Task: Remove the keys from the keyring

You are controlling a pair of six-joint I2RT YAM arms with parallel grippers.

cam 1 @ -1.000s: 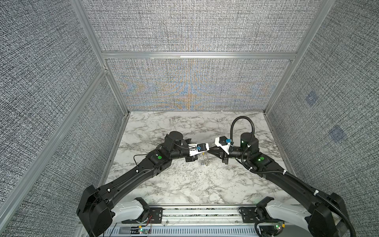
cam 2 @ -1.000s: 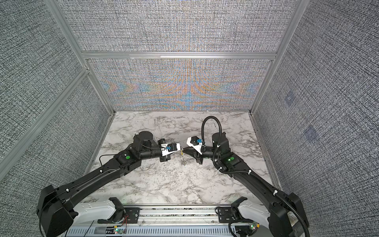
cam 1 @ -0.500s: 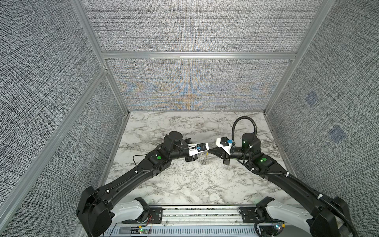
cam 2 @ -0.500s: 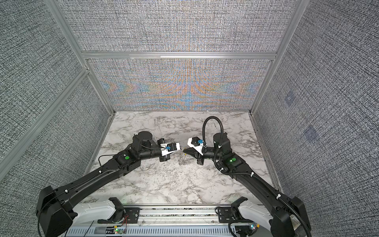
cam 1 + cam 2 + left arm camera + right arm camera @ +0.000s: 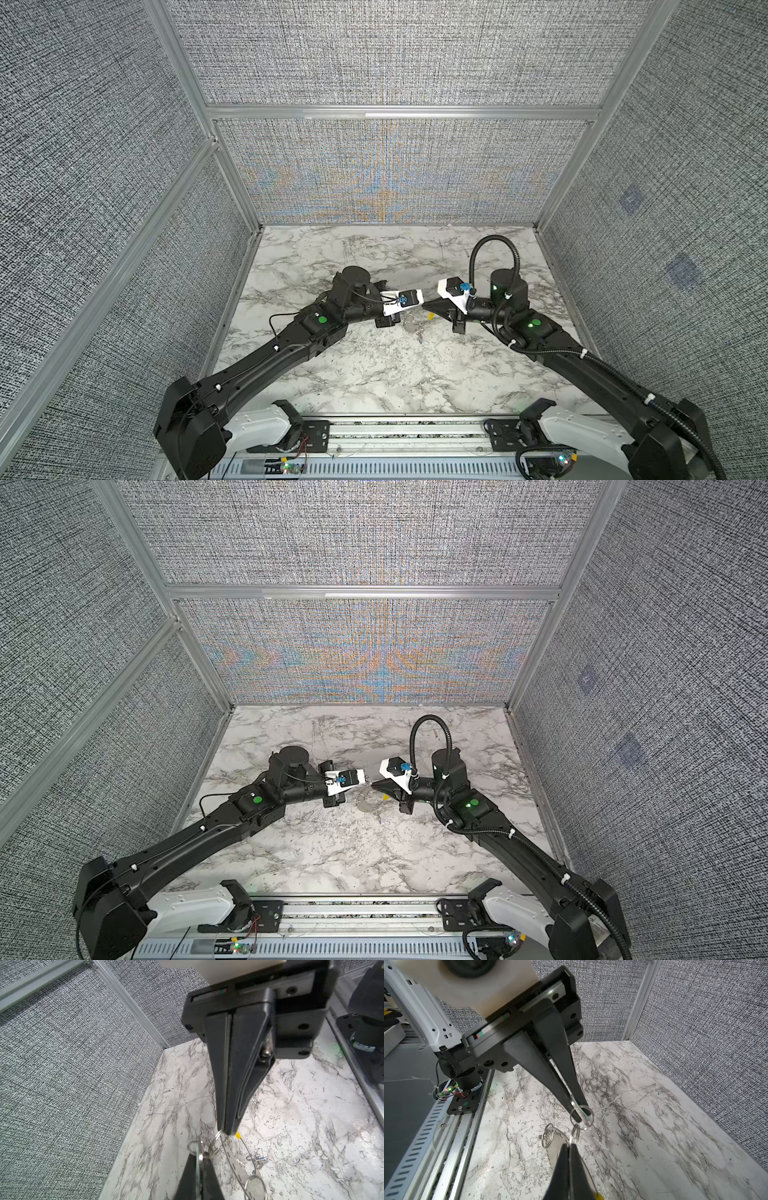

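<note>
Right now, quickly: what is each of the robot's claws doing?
Left gripper: closed, pinching a thin metal key.
Right gripper: closed, pinching a small ring of the same bunch.

No legible text, brand, number or sign in any view. Flat metal strip (image 5: 234, 1164) among the rings (image 5: 214, 1147) has small dark tick marks, too blurred to read. Red-green mark on left gripper (image 5: 226, 1132) body: colour only, no characters.
</note>
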